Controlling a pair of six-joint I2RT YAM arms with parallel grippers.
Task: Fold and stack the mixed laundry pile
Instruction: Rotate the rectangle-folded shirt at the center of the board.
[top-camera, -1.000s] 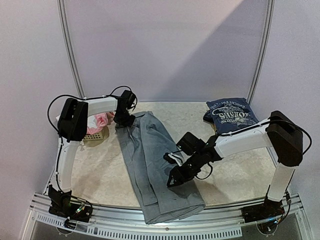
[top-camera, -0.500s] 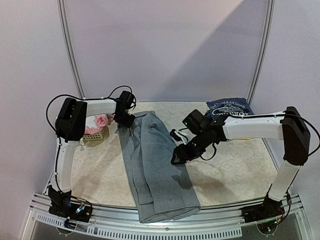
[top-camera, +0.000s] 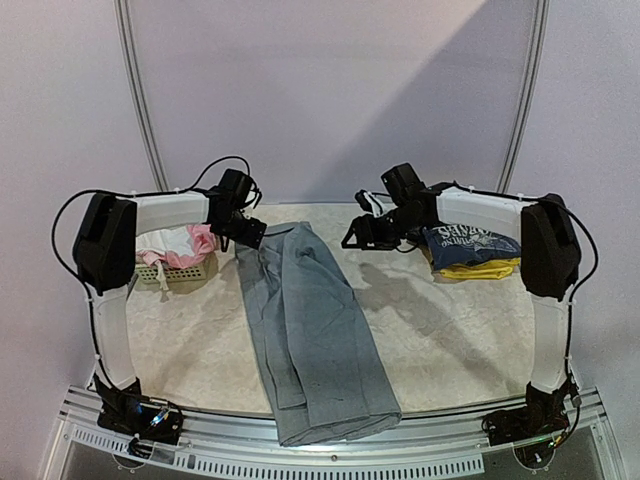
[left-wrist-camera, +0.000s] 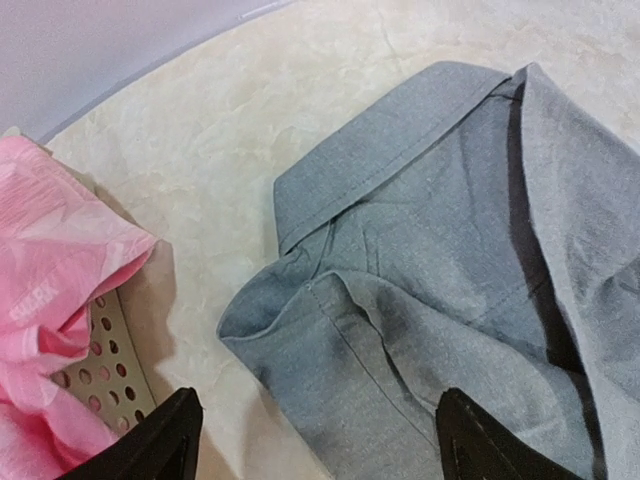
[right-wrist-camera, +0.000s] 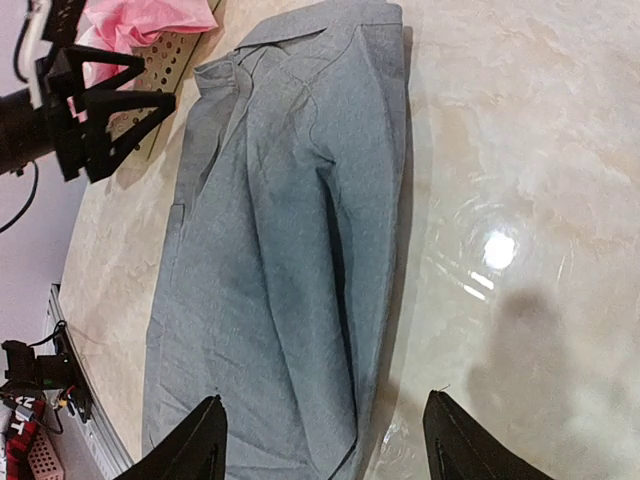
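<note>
grey shirt lies centre of tabletop (top-camera: 470, 340), folded lengthwise, collar at 12 o'clock, hem at 6. left fingers (left-wrist-camera: 150, 445) wide apart, empty, over collar corner. right fingers (right-wrist-camera: 455, 440) parted, empty, aloft near 1 o'clock. judged: lengthwise fold done; next, both grip collar, carry toward hem, halving length.

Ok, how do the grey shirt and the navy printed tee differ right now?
The grey shirt is plain; the navy tee carries pale print. The shirt lies as a long strip from the far side to the near edge; the tee is a compact bundle. The shirt rests on the table; the tee sits on a yellow piece. Both are folded cloth.
</note>
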